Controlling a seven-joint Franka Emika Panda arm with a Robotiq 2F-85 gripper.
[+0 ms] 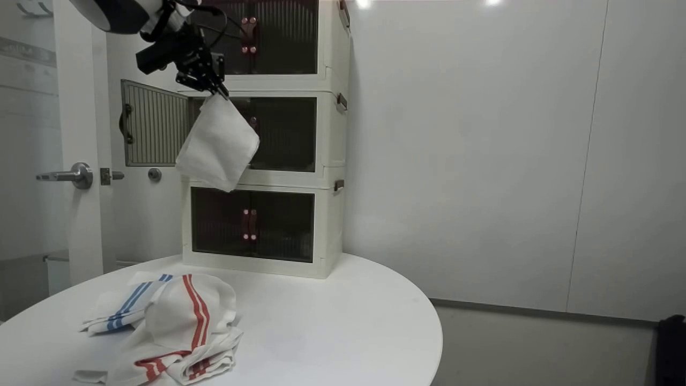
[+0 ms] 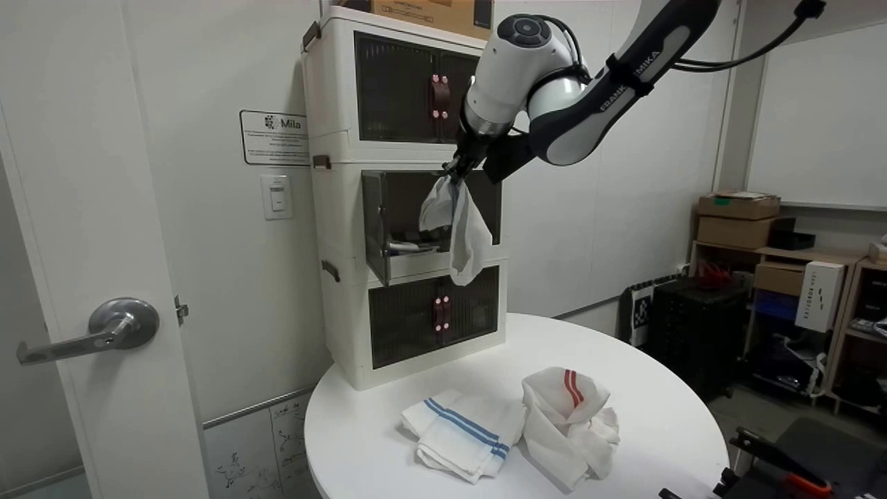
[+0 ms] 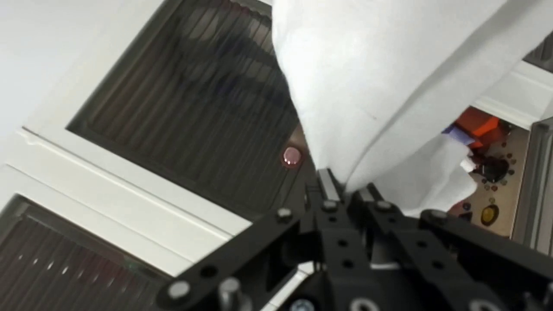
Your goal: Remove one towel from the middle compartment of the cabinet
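Note:
My gripper (image 1: 223, 93) is shut on a white towel (image 1: 218, 143), which hangs from the fingertips in front of the cabinet (image 1: 333, 139). In an exterior view the gripper (image 2: 453, 177) and towel (image 2: 471, 239) are outside the middle compartment, near its opening. The compartment's left door (image 1: 156, 124) stands swung open; its right door (image 1: 288, 135) is shut. In the wrist view the fingertips (image 3: 347, 185) pinch the towel (image 3: 367, 82), which covers much of the opening. White cloth (image 3: 436, 172) shows behind; I cannot tell whether it is the same towel.
A blue-striped towel (image 2: 466, 431) and a red-striped towel (image 2: 565, 416) lie on the round white table (image 1: 343, 327). Orange and dark items (image 3: 479, 123) are inside the middle compartment. The upper and lower compartments' doors are shut. A room door (image 1: 80, 230) stands beside the cabinet.

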